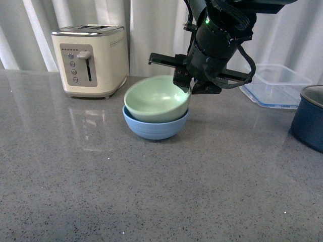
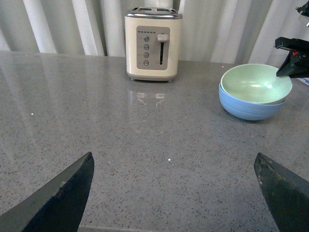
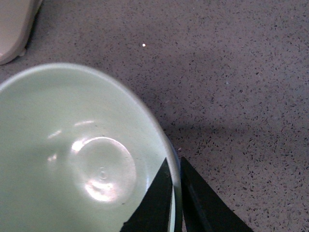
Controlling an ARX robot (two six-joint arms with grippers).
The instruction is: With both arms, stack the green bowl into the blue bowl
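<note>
Left fingers (image 2: 67,193): spread wide, empty, well apart from bowls
Green bowl (image 1: 154,98): nested in blue bowl (image 1: 154,130), slightly tilted, on counter (image 1: 151,191)
Right fingers (image 3: 157,203): pinching green rim, right side
Release: probably best levelled first, then opened gently, lifted clear

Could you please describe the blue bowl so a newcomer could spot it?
Find the cream toaster at the back of the grey countertop; two nested bowls sit to its right. The blue bowl is the lower one, cradling the green bowl, and far paler than the navy pot.
</note>
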